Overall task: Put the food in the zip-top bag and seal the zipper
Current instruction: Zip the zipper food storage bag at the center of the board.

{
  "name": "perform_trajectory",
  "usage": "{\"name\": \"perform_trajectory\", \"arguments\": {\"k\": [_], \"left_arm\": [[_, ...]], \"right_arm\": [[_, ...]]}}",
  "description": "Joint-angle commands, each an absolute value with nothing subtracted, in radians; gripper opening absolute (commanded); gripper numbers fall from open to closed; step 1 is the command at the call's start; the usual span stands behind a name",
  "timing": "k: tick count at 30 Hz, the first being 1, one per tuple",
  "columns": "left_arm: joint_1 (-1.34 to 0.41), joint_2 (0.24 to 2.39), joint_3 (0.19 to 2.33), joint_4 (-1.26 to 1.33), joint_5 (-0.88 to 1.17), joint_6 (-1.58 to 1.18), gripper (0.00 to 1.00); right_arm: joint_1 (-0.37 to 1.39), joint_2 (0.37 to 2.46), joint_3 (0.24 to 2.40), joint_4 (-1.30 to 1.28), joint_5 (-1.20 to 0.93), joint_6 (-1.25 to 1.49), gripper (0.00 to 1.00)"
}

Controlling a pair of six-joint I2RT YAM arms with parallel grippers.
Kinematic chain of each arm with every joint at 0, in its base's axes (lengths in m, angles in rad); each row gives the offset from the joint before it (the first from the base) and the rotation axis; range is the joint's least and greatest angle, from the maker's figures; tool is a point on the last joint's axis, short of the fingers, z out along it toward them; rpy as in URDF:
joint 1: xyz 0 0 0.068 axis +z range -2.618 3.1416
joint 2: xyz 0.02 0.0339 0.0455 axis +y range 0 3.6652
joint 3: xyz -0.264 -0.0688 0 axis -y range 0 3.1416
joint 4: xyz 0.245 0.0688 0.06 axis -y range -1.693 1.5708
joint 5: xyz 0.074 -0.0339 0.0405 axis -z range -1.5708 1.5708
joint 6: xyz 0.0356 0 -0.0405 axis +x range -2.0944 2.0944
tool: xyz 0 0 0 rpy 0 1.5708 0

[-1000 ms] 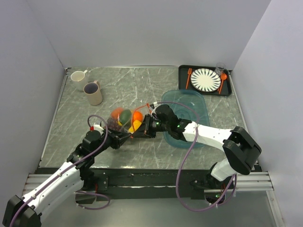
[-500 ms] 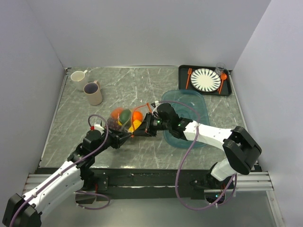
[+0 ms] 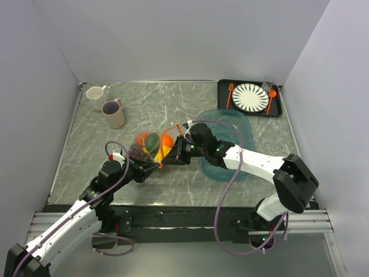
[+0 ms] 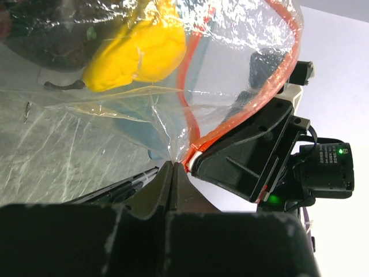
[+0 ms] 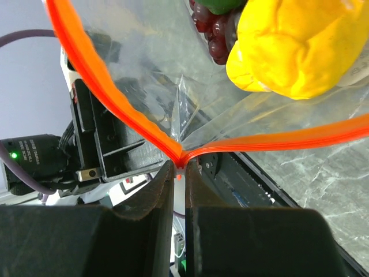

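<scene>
A white mug (image 3: 95,92) and beige mug (image 3: 113,113) stand far left, teal tray (image 3: 233,123) right.

The zip-top bag (image 3: 151,151) is clear, crinkled plastic, stretched taut between two pinch points; whether its underside rests on the table is hard to tell. The zipper (image 5: 277,140) is a thin orange-red strip along the mouth, its two halves splayed apart in a V; the right gripper (image 5: 180,167) clamps where they meet; the left gripper (image 4: 174,167) nips the film just beside the white slider end (image 4: 194,157). The food sits bunched inside: a lumpy yellow piece (image 5: 294,46); a dark purple grape bunch (image 5: 212,34); a green piece (image 3: 152,140); an orange (image 3: 167,141); a red-orange piece (image 3: 141,137).
</scene>
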State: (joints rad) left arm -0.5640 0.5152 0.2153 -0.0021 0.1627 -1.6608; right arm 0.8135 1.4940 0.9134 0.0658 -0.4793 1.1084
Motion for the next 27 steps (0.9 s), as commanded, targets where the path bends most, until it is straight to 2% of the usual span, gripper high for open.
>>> {"name": "perform_trajectory", "arguments": {"k": [1,27], "left_arm": [[-0.566,0.482,0.198,-0.075,0.207,-1.632,0.01],[-0.566,0.385,0.179,-0.155,0.201,-1.658,0.01]], "right_arm": [[0.779,1.456,0.989,0.104,-0.388,1.081,0.03],[0.707,1.466,0.996,0.086,-0.399,1.062,0.03]]}}
